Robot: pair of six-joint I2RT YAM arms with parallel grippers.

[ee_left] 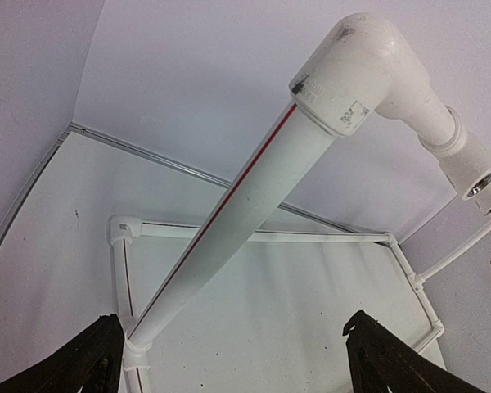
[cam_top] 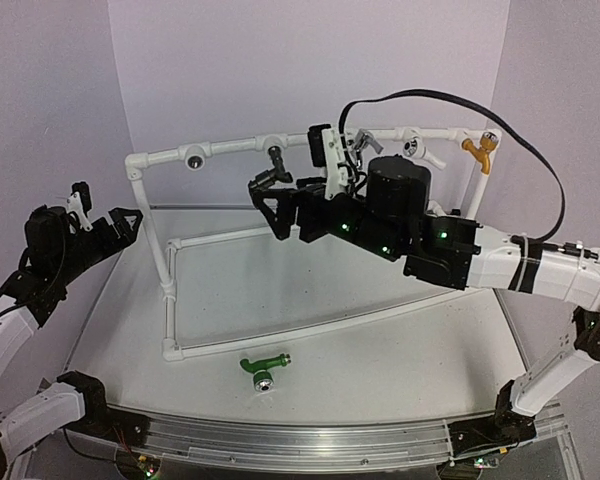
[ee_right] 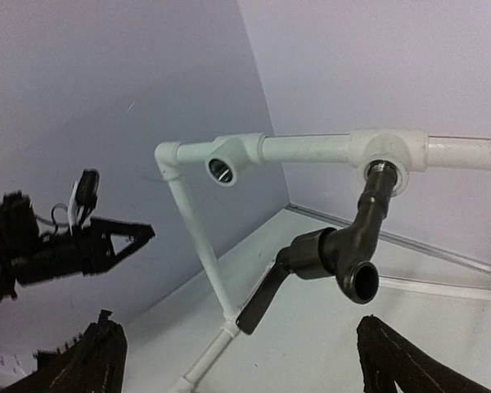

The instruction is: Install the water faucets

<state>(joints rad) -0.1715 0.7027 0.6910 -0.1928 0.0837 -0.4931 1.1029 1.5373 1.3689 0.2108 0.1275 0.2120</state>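
A bright green faucet (cam_top: pixel 263 365) lies on the table near the front edge, apart from both grippers. The dark faucet (cam_top: pixel 276 160) hangs screwed into a tee of the white pipe frame's top rail (cam_top: pixel 230 149); in the right wrist view the dark faucet (ee_right: pixel 344 246) points its spout toward the camera, lever down-left. My right gripper (cam_top: pixel 264 197) (ee_right: pixel 239 344) is open just below it, touching nothing. An empty threaded socket (cam_top: pixel 194 161) (ee_right: pixel 222 171) sits left of it. My left gripper (cam_top: pixel 120 222) (ee_left: pixel 233 327) is open and empty by the frame's left upright (ee_left: pixel 229 229).
A white tap (cam_top: pixel 417 148) and an orange-yellow tap (cam_top: pixel 480 150) are fitted at the right end of the rail. The frame's base pipes (cam_top: pixel 280 335) lie on the table. Purple walls close in the back and sides. My right arm's cable (cam_top: pixel 520 130) loops over the rail.
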